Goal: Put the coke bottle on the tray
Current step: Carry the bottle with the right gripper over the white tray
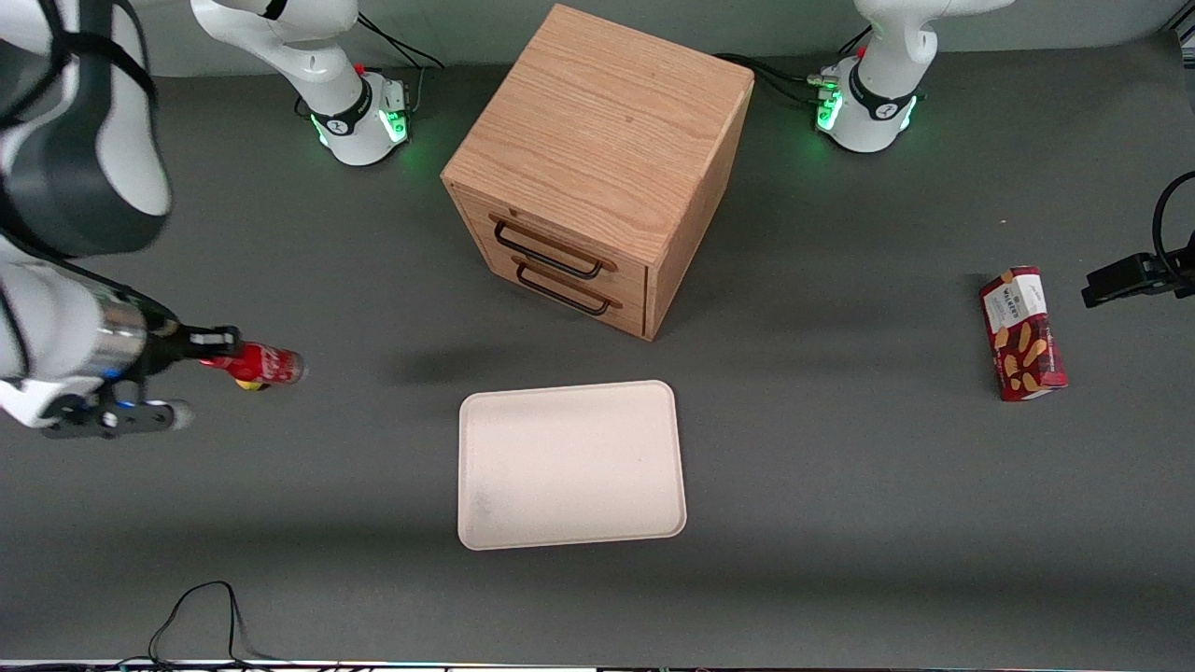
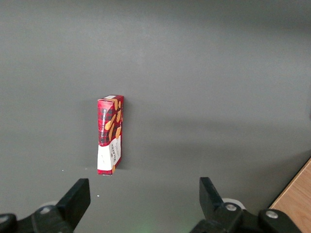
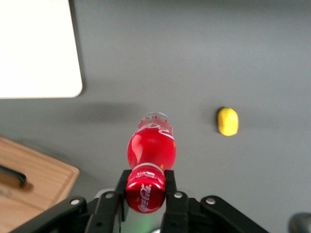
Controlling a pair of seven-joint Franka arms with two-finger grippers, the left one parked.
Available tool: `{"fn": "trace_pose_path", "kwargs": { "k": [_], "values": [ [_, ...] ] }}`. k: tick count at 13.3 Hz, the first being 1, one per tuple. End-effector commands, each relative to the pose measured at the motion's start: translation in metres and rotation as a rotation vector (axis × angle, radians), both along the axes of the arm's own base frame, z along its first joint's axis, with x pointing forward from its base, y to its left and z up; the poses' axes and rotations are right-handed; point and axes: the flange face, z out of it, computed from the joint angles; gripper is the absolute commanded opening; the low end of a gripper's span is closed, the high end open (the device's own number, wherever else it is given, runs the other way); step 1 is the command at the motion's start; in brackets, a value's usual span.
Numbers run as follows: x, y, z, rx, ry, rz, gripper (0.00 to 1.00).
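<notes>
The small red coke bottle with the red cap [image 3: 151, 148] is being held by the black two-finger gripper [image 3: 146, 190] of the right arm. The two black fingers [image 3: 169, 182] are being pressed against the sides of the bottle just below the cap, one on each side, so they are clamped tight on it. The rest of the bottle, down to its clear base, is sticking out past the fingertips.

In the front view, the gripper [image 1: 213, 347] and the bottle [image 1: 263, 364] are being kept above the dark grey table [image 1: 840, 485], toward the working arm's end. The large flat cream-white tray [image 1: 571, 464] is lying well apart from the bottle, in front of the wooden drawer cabinet [image 1: 597, 168]. A small rounded yellow lump [image 3: 227, 121] is seen on the table near the bottle.
</notes>
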Motion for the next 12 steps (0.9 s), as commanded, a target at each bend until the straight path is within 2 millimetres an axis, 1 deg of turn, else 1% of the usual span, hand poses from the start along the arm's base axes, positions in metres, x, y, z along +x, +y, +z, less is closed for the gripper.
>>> {"fn": "trace_pose_path", "kwargs": {
  "k": [1, 2, 3, 4, 7, 9, 10, 11, 12],
  "values": [
    [0.032, 0.05, -0.03, -0.022, -0.053, -0.073, 0.0],
    [0.04, 0.065, -0.04, -0.006, -0.091, -0.104, 0.0],
    [0.047, 0.083, -0.055, 0.022, -0.119, -0.122, 0.0],
    [0.054, 0.094, -0.07, 0.048, -0.139, -0.125, 0.0],
    [0.069, 0.115, -0.112, 0.098, -0.173, -0.112, 0.0],
    [0.074, 0.13, -0.127, 0.136, -0.201, -0.101, 0.0],
    [0.078, 0.132, -0.136, 0.144, -0.215, -0.105, 0.0],
    [0.078, 0.142, -0.146, 0.147, -0.223, -0.107, 0.0],
    [0.08, 0.147, -0.153, 0.149, -0.232, -0.107, 0.0]
  ]
}}
